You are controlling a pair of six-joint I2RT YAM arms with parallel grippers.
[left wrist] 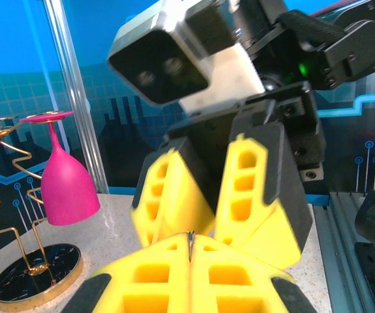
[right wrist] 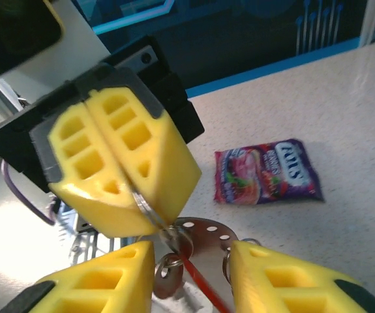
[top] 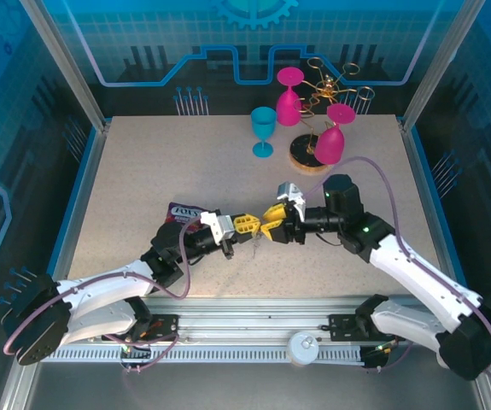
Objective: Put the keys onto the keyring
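Seen from above, the snack packet lies on the surface just behind the left hand. That hand meets the right hand tip to tip above the middle, and what hangs between them is only a thin line there. The left wrist view shows the left hand pressed fully closed on a sliver of metal seen edge-on. The right wrist view shows that the sliver is a silver wire ring of the keyring, with smaller rings dangling below. The keys, a red strip cut off at the bottom edge, hang between the right hand's fingers, which stand apart and grip nothing. The rest of the keyring is hard to make out.
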